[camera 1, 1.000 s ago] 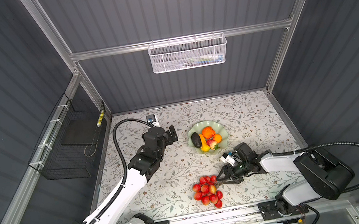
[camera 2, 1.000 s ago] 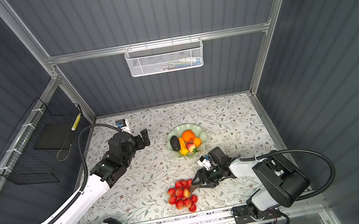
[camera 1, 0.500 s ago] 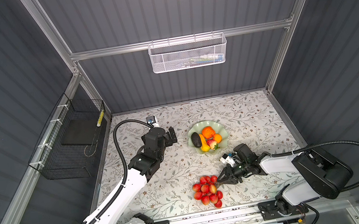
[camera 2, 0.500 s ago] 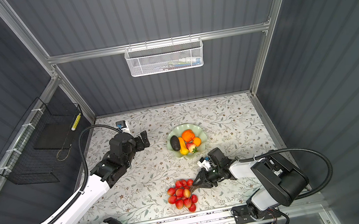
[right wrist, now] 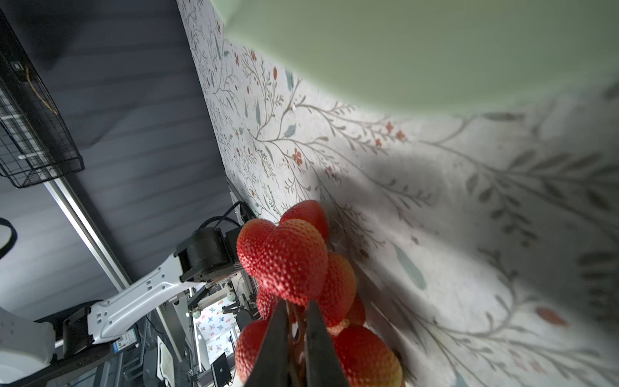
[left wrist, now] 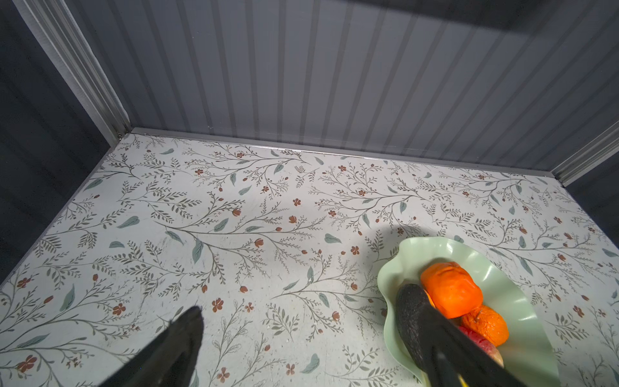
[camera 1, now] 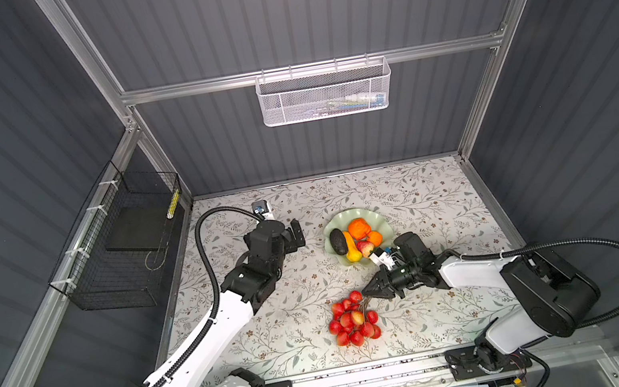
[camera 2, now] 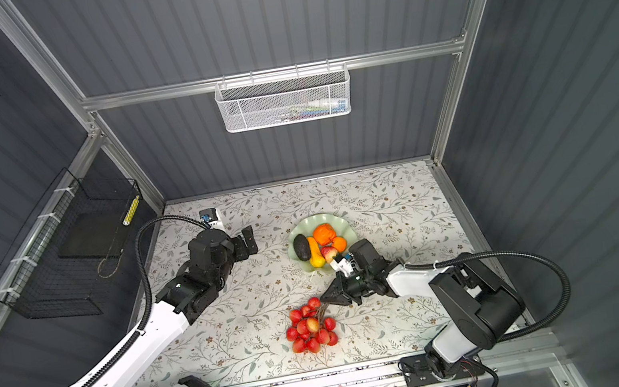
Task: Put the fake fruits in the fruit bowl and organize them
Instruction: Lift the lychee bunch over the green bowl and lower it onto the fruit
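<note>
The table (camera 1: 404,192) is the biggest thing. It is white with little leaves and flowers, and both pincers are over it. The black wire basket (camera 1: 127,248) hangs on the side wall, well to the left of the left pincer (camera 1: 295,239). The white mesh basket (camera 1: 326,95) hangs on the back wall, far past both pincers.

The fruit bowl (camera 1: 347,214) is pale green with a wavy rim. It sits on the table out in front of the left pincer, with a gap. It is also just beside the wrist of the right pincer (camera 1: 366,290), on the back-wall side.

The bunch of cherries (camera 1: 353,322) is being lifted off the table, outside the bowl, right at the tip of the right pincer. The right pincer is pinched together on the thin stems of the bunch. In the right wrist view its fingers (right wrist: 278,338) squeeze the stems, and the red bumpy cherries sit just past them.

Five fruits are in the bowl. The dark avocado (camera 1: 337,241) is on the side nearest the left pincer. The large orange (camera 1: 359,228) is farthest from the right pincer. The long yellow fruit (camera 1: 352,253) lies beside the avocado. The small orange (camera 1: 375,238) and the red strawberry (camera 1: 364,247) are closest to the right pincer's wrist.

The left pincer is spread wide apart and holds nothing.
</note>
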